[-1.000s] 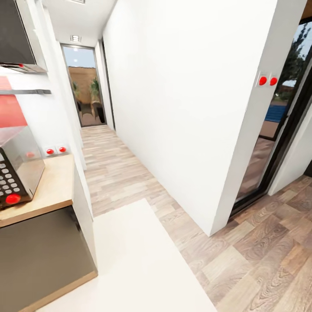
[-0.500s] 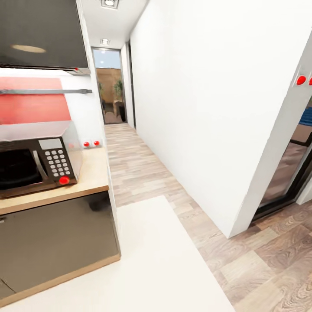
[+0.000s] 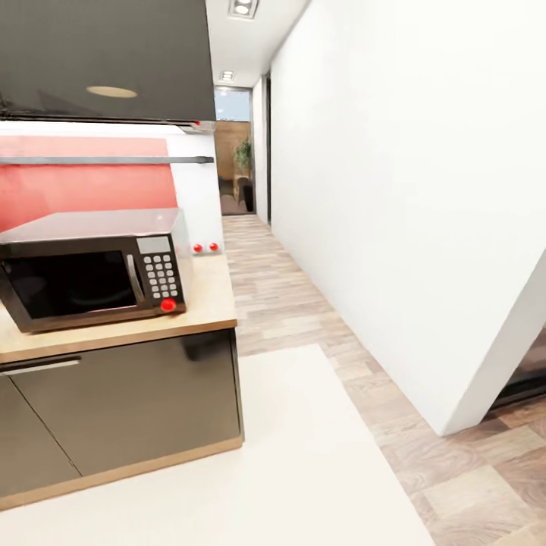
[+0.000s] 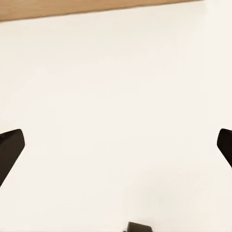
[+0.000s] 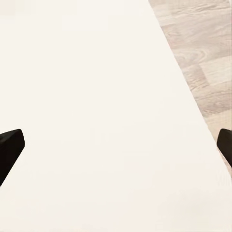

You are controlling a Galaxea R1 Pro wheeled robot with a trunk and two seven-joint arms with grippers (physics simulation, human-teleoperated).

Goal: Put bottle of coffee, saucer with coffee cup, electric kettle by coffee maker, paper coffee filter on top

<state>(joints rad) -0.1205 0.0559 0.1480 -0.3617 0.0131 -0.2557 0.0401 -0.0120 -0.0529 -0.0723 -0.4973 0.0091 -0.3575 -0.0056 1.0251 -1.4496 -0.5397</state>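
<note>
Head view looks along a kitchen counter (image 3: 201, 315) with a wooden top and dark cabinet fronts, a microwave (image 3: 95, 265) standing on it below a dark wall cabinet (image 3: 106, 57). Beside the counter's end a pale rug (image 3: 296, 462) covers the wood floor (image 3: 280, 296), and a hallway runs on past a white wall (image 3: 409, 189) toward a glass door (image 3: 233, 152). No coffee things can be made out on this stretch of counter.

Left wrist view has the left gripper (image 4: 116, 145) spread wide and empty above the rug (image 4: 116, 96), a strip of wood edging (image 4: 72, 8) beyond it.

Right wrist view has the right gripper (image 5: 116, 147) equally wide and empty, over the rug (image 5: 87, 106) where it meets the floor (image 5: 203, 53).
</note>
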